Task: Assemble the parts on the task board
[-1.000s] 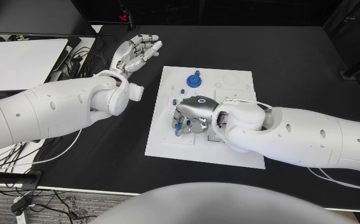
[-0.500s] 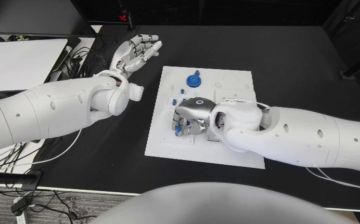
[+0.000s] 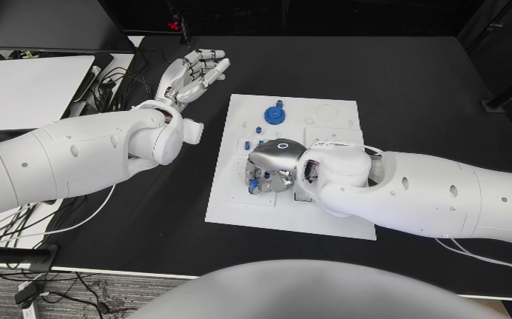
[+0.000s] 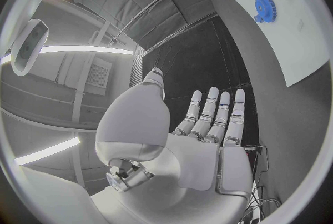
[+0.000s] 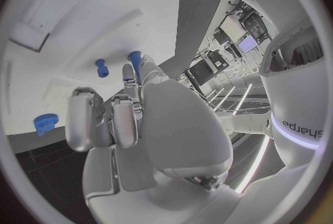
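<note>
Right hand [image 3: 273, 165]: low over the near-left part of the task board, fingers curled down among small blue parts; in the right wrist view [image 5: 111, 118] fingers bent inward, a blue peg [image 5: 135, 63] just past the fingertips; whether pinched or merely touched, cannot tell.
Task board [image 3: 320, 219]: white plate in the middle of the black counter [image 3: 416, 97], long axis running away from the robot.
Small blue parts [image 3: 254, 183]: near the board's left edge, directly under and beside the right hand; a short blue pin [image 5: 102, 68] standing upright on the white surface just beside the peg.
Key relation: working spot right beneath the right hand's fingertips, so right hand far nearer than left; likely a fine downward seat or pick, not a reach.
Blue gear [image 3: 277, 115]: larger, on the board's far half, well beyond the right hand, with a small blue piece [image 3: 280, 103] just behind it.
Left hand [image 3: 192, 73]: raised off the board's far-left corner, palm open, fingers straight and apart [image 4: 208, 124], holding nothing.
</note>
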You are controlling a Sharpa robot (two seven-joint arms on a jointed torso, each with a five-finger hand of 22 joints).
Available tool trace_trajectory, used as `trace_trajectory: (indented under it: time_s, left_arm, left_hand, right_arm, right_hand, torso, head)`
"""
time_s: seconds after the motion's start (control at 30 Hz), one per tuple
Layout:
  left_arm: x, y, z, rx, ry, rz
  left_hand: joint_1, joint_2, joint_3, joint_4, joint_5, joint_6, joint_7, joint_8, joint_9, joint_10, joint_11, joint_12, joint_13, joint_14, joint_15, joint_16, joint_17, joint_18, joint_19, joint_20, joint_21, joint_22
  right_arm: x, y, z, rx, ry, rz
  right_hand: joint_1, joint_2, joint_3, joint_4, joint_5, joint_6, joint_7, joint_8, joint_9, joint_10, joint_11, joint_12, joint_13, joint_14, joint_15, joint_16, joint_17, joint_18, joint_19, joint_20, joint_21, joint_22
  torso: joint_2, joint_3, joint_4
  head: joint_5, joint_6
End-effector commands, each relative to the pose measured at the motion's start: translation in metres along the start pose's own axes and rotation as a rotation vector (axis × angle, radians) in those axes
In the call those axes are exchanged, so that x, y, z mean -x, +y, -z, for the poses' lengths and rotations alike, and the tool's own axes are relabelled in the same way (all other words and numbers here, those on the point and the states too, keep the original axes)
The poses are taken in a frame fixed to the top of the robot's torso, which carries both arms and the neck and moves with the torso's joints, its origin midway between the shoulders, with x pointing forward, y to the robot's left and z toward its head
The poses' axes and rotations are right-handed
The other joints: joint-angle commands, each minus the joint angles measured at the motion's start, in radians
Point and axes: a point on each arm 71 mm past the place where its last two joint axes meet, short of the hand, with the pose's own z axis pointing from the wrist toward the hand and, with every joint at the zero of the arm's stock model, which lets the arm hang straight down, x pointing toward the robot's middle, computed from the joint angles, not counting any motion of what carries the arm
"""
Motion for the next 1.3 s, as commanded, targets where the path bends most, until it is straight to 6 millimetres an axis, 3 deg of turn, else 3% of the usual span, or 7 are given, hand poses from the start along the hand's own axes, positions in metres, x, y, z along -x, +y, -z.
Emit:
trace_trajectory:
  time_s: [0.03, 0.53, 0.87, 1.07, 1.3]
  left_arm:
    - [-0.0006, -0.0078, -0.0002, -0.098, 0.005, 0.006]
    - [-0.0012, -0.0074, -0.0006, -0.094, 0.008, 0.008]
    - [0.0004, -0.0073, 0.0001, -0.091, 0.005, 0.006]
    - [0.0003, -0.0073, 0.0003, -0.092, 0.005, 0.007]
    - [0.0001, -0.0074, 0.0002, -0.092, 0.006, 0.007]
  left_hand:
    - [-0.002, 0.008, 0.007, -0.001, 0.007, -0.005, 0.154, 0.004, -0.001, -0.008, 0.002, 0.003, -0.001, -0.007, 0.001, 0.002, -0.001, 0.002, 0.004, -0.001, 0.003, -0.001]
    - [-0.002, 0.008, 0.007, -0.001, 0.007, -0.005, 0.154, 0.004, -0.001, -0.008, 0.002, 0.003, -0.001, -0.007, 0.001, 0.002, -0.001, 0.002, 0.004, -0.001, 0.003, -0.001]
    - [-0.001, 0.01, 0.007, -0.001, 0.007, -0.005, 0.154, 0.004, -0.001, -0.009, 0.002, 0.005, -0.002, -0.007, 0.001, 0.004, -0.003, 0.002, 0.004, -0.001, 0.003, -0.002]
    - [-0.001, 0.01, 0.007, -0.001, 0.007, -0.005, 0.154, 0.005, -0.002, -0.01, 0.002, 0.005, -0.002, -0.008, 0.001, 0.004, -0.003, 0.002, 0.004, -0.001, 0.003, -0.001]
    - [-0.001, 0.01, 0.007, -0.001, 0.007, -0.005, 0.154, 0.005, -0.002, -0.01, 0.002, 0.005, -0.002, -0.008, 0.001, 0.004, -0.003, 0.002, 0.004, -0.001, 0.003, -0.001]
  right_arm:
    - [0.0012, 0.0016, -0.0002, 0.008, -0.011, 0.015]
    - [-0.0031, 0.0032, -0.0016, 0.004, 0.05, 0.04]
    - [-0.004, 0.0033, -0.0031, 0.003, 0.054, 0.051]
    - [-0.0033, 0.0045, -0.0038, 0.005, 0.043, 0.062]
    - [0.0009, 0.0052, -0.0023, 0.025, -0.031, 0.05]
  right_hand:
    - [0.002, 0.008, 0.006, -0.001, 0.006, 0.004, 0.001, 0.002, 0.002, -0.004, -0.001, -0.004, -0.001, 0.06, 0.006, -0.003, 0.0, 0.013, 0.013, 0.003, -0.005, 0.181]
    - [0.007, 0.004, 0.009, -0.005, 0.007, 0.0, 0.003, -0.003, 0.0, -0.009, 0.001, -0.005, -0.001, 0.06, 0.007, -0.003, 0.0, 0.014, 0.012, 0.004, -0.008, 0.18]
    - [0.006, -0.012, 0.01, -0.004, 0.006, -0.029, 0.018, -0.023, -0.005, -0.034, 0.013, -0.006, -0.002, 0.058, 0.016, -0.007, -0.009, 0.014, 0.011, 0.011, -0.013, 0.178]
    - [-0.062, -0.054, -0.03, 0.008, 0.001, -0.1, 0.04, -0.035, -0.011, -0.09, 0.033, -0.005, 0.0, 0.052, 0.034, -0.02, -0.037, 0.018, 0.001, 0.024, -0.036, 0.169]
    - [-0.168, -0.105, -0.11, 0.009, 0.001, -0.19, 0.043, -0.034, -0.009, -0.135, 0.037, -0.001, 0.002, 0.042, 0.036, -0.044, -0.081, 0.026, -0.012, 0.03, -0.066, 0.156]
  torso:
    - [0.0, -0.0001, 0.0005]
    - [-0.001, 0.0001, 0.0]
    - [0.0, -0.0004, 0.0002]
    - [0.0, -0.0007, -0.0001]
    - [-0.001, -0.0004, 0.0]
  head:
    - [0.002, 0.0]
    - [-0.001, 0.0]
    - [0.0, 0.0]
    - [0.001, 0.0]
    - [0.001, 0.0]
